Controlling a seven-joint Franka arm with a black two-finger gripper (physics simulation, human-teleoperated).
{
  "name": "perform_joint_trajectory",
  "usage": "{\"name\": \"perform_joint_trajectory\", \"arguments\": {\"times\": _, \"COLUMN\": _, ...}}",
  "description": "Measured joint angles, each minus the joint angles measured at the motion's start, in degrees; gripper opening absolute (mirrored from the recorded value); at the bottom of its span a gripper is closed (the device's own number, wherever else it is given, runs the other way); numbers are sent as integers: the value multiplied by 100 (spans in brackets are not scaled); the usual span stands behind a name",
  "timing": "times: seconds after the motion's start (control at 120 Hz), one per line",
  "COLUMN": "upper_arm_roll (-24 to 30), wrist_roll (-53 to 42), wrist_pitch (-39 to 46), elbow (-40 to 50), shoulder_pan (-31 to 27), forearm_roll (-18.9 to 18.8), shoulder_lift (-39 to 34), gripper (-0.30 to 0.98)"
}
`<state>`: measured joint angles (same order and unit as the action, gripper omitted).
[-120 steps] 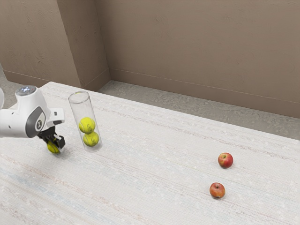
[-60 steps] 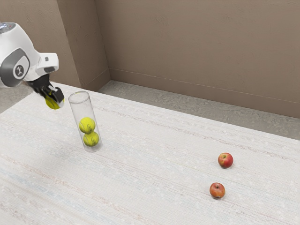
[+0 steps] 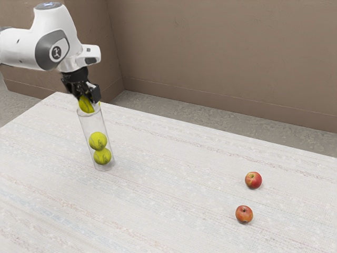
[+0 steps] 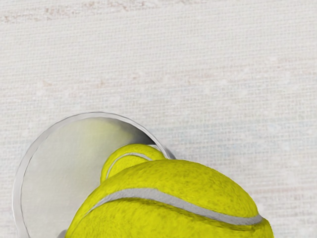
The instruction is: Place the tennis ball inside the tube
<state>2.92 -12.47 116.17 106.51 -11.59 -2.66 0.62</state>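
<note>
On my exterior view the brown wall (image 3: 221,63) spans the twelve o'clock side, behind everything. In front of it spreads the table (image 3: 168,211), with its pale, faintly striped top. My white arm (image 3: 55,45) comes in from ten o'clock, bent so that its hand end points down.

The clear tube (image 3: 90,126) stands on the table toward nine o'clock from the centre of that view, its open mouth facing up. My black gripper (image 3: 86,99) is above that mouth, grasping the tennis ball (image 3: 86,105) with a finger on either side. I have this ball off the table, right at the rim; I can't tell whether it touches the glassy edge. From the wrist I see it covering part of the mouth.

Two more balls sit in the tube, one stacked on the other: the upper ball (image 3: 98,141) lies between five and six o'clock from the one I hold, and the lower ball (image 3: 102,156) is near the base.

Smallest come two reddish apples. The first apple (image 3: 253,180) rests between three and four o'clock from the tube, well apart from it; the second apple (image 3: 244,214) is at four o'clock.
</note>
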Motion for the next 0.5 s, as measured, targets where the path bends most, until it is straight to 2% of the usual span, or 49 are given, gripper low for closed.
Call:
{"name": "perform_joint_trajectory", "arguments": {"times": 0.35, "upper_arm_roll": -187, "wrist_roll": 113, "wrist_pitch": -93, "elbow": -261, "shoulder_pan": -3, "forearm_roll": 3, "shoulder_lift": 187, "gripper": 39}}
{"name": "perform_joint_trajectory", "arguments": {"times": 0.5, "upper_arm_roll": -195, "wrist_roll": 118, "wrist_pitch": -107, "elbow": -316, "shoulder_pan": -197, "forearm_roll": 37, "shoulder_lift": 256, "gripper": 54}}
